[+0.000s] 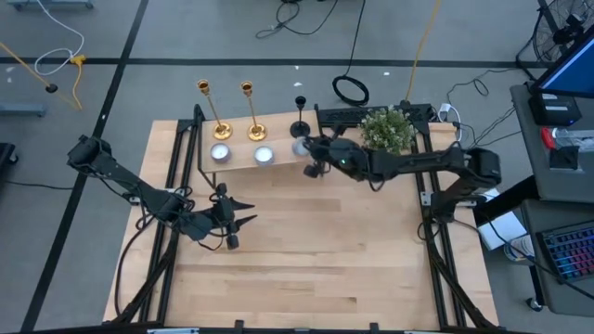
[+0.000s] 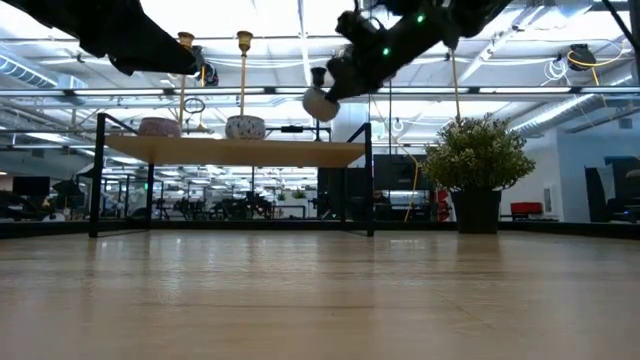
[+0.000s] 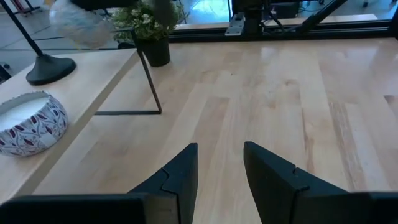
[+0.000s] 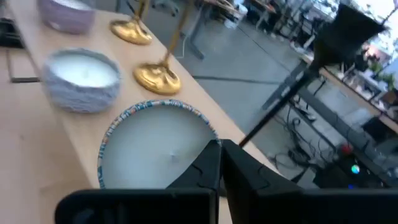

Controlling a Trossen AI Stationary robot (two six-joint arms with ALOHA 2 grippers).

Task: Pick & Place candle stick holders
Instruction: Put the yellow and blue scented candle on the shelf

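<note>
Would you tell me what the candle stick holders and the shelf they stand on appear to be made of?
The two gold holders look like polished metal: bright, reflective bases. The black holder seems matte-coated metal, though that is uncertain. The shelf looks like pale wood on thin dark metal legs.

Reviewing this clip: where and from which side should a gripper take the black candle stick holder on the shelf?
Probably on the thin upright stem of the black candle stick holder, above its flared base, coming level from the table's open side; the right gripper carrying a candle tin is nearest.

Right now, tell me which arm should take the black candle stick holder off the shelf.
Right. The right gripper is at the shelf beside the black candle stick holder, holding a candle; the left gripper waits open over the table.
</note>
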